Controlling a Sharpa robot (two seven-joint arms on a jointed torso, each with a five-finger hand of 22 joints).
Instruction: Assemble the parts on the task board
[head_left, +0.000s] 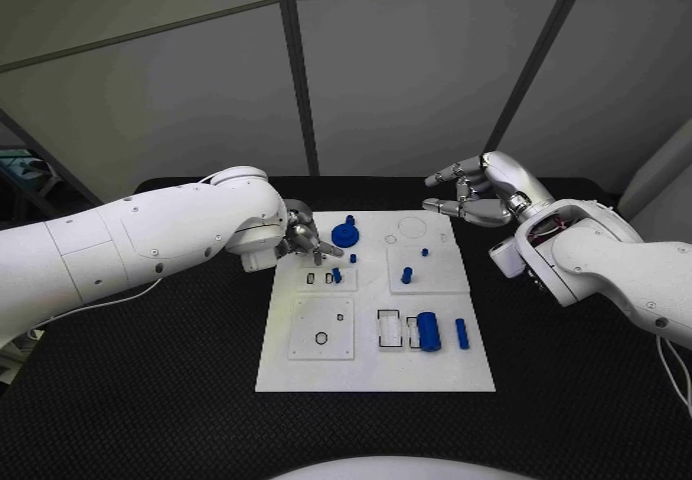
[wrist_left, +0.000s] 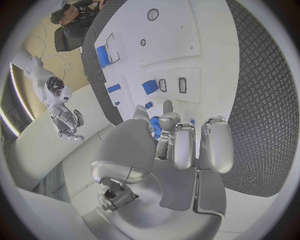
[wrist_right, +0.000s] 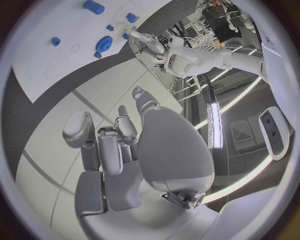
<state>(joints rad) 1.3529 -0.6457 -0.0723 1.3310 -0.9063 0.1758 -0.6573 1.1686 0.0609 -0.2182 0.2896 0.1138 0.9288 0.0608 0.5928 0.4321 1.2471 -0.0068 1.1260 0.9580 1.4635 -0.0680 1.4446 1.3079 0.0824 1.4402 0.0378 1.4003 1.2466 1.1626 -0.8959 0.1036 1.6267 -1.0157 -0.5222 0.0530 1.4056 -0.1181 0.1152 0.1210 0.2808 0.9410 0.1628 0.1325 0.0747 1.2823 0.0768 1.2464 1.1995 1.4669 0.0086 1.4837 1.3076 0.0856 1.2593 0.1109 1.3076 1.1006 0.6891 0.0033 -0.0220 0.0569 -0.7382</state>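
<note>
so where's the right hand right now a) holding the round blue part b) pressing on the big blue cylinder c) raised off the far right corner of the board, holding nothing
c: the right hand hovers by the far right corner of the task board, fingers curled around nothing.

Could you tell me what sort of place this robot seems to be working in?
Probably a robotics lab or test cell: a white task board with small blue parts lies on a black table, pale partition panels stand behind it.
</note>
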